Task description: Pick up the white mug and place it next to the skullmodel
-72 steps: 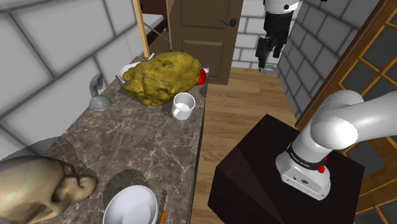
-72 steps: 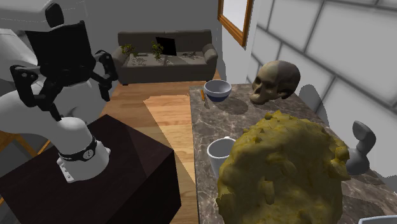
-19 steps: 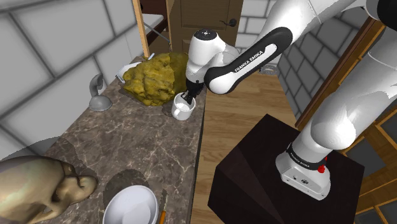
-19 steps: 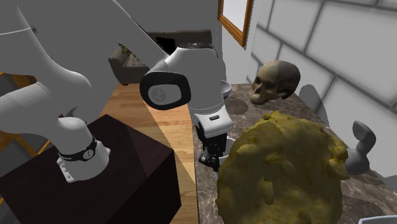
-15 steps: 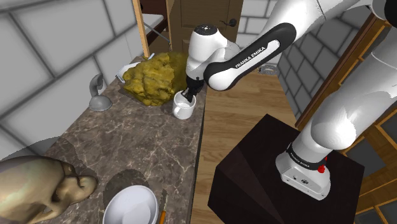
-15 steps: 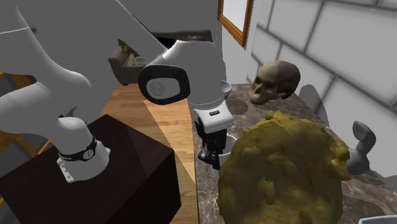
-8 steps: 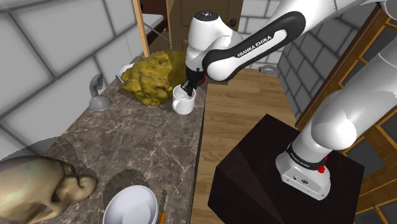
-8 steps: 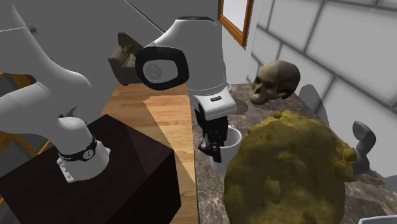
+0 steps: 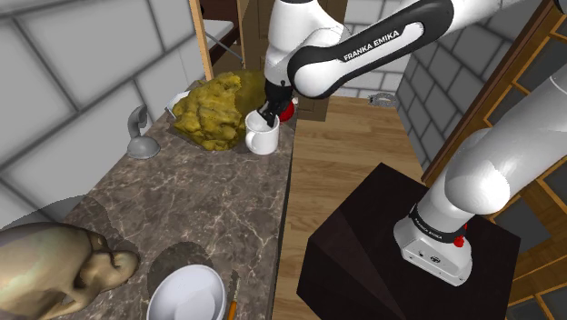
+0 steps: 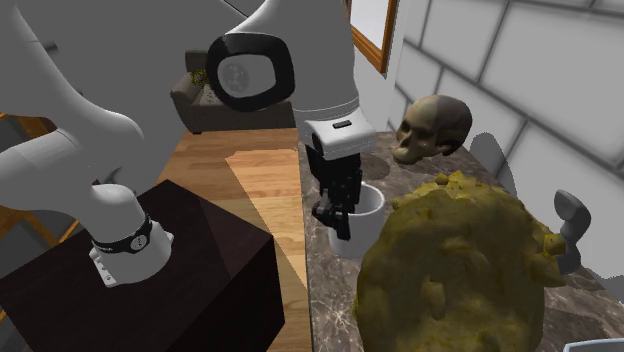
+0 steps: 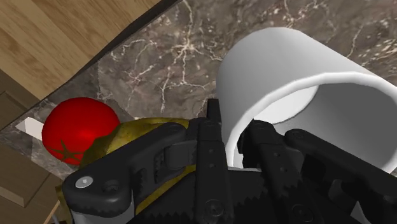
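The white mug [image 9: 262, 138] hangs just above the marble counter [image 9: 182, 209], close beside a yellow lumpy object [image 9: 212, 111]. My black gripper [image 9: 266, 116] is shut on the mug's rim, one finger inside and one outside. The wrist view shows the fingers clasping the wall of the mug [image 11: 299, 89] at the gripper [image 11: 236, 137]. In the second exterior view, the gripper [image 10: 338, 213] holds the mug [image 10: 366, 212] at its near side. The brownish skull model [image 9: 54, 268] sits at the counter's other end, also seen as the skull [image 10: 432, 128] by the wall.
A white bowl [image 9: 186, 295] and an orange-handled tool [image 9: 233, 307] lie near the skull. A grey curved fixture [image 9: 138, 136] stands by the wall. A red tomato [image 11: 79, 130] lies beyond the yellow lump [image 10: 455, 265]. The counter edge drops to wooden floor [image 9: 336, 173].
The gripper has risen with the mug clasped in it, lifting it off the counter. The yellow lump has shifted slightly. The skull and bowl stayed put.
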